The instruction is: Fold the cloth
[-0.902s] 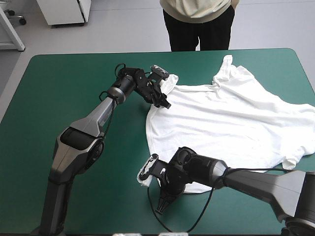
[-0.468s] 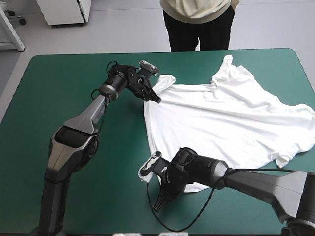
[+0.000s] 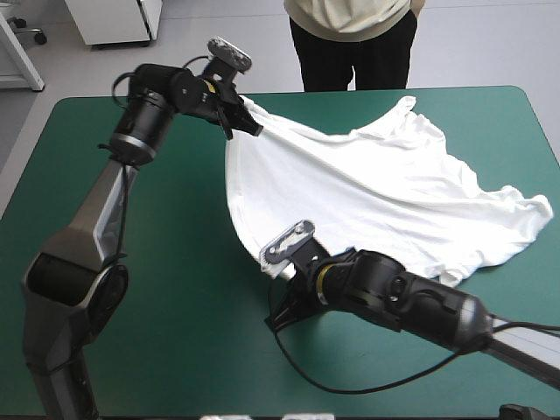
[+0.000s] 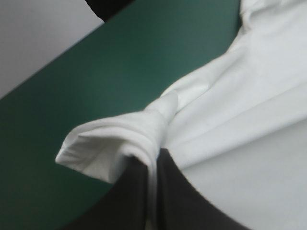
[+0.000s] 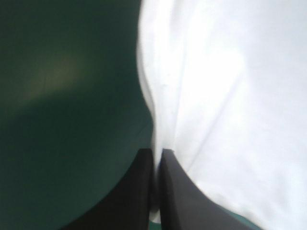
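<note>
Looks like the spreading step, with no fold made yet. T-shirt held by its left-hand edge at two places, that edge drawn fairly taut between the grips. Rest of it lying on the surface toward the far right corner, rumpled and wavy along the right side.

Left fingers all but closed on a bunched corner of cloth, with a small roll of fabric poking out just ahead of the tips. Placed near the far edge of the surface, lifted well clear of it, the cloth slanting away from them.

Right fingers likewise pinched almost together, with a thin sheet of white between them. Raised over the near middle of the surface, at the near end of the same edge.

Next move, by judgement: keep both pinches firm and the edge tight. Then either lay it down flat to smooth the body, or carry it across toward the right side for a first fold. Calls for matched travel of both arms, since uneven pull would skew the edge or drag the loose right side into more wrinkles. Some risk of the right pinch slipping, given how little cloth it holds.
</note>
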{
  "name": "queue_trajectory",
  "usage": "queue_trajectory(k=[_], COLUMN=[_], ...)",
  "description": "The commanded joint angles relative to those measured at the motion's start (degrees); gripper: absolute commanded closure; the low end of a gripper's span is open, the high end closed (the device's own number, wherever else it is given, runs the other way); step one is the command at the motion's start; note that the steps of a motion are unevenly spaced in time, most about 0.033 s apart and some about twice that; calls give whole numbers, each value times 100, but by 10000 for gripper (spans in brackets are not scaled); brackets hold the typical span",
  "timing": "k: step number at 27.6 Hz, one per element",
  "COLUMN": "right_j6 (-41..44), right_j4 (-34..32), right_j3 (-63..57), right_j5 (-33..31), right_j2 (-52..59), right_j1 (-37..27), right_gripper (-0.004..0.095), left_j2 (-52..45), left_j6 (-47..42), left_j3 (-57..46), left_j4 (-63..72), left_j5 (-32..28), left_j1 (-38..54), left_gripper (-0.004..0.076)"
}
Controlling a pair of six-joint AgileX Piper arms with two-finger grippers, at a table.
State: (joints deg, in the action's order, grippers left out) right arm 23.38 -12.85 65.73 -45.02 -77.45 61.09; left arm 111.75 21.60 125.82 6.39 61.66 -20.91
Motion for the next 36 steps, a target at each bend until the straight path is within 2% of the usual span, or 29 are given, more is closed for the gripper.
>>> queue_trajectory(k=[1,4,8,12,17,22,29,36], right_j6=[344,206,-138,-475,-968,-1545,-3000,-3598], right_j4=[-1139,-1686,-2279,-2827,-3182,-3168,-2171,-2297], right_j3=[767,1516,2492,3332,4400,5469,6895,7391], right_j5=[-349,-779,-1004,-1150,-1150,-1127,-858,-391], right_j2=[662,853,957,946,946,946,946,946], right_j1=[1,1,1,1,1,1,1,1], right_gripper=[925,925,926,925,925,925,925,924], left_j2=[-912,-1310,-1870,-2361,-2975,-3545,-4280,-4561], left_j6=[-205,-205,-405,-567,-754,-743,-500,-307], left_j3=[200,200,200,200,200,200,213,292], left_j4=[-63,-72,-255,-469,-639,-639,-556,-535], left_j5=[-138,3,59,-182,-613,-1054,-1700,-2289], left_j1=[47,47,47,47,47,47,47,47], left_gripper=[733,733,733,733,733,733,733,733])
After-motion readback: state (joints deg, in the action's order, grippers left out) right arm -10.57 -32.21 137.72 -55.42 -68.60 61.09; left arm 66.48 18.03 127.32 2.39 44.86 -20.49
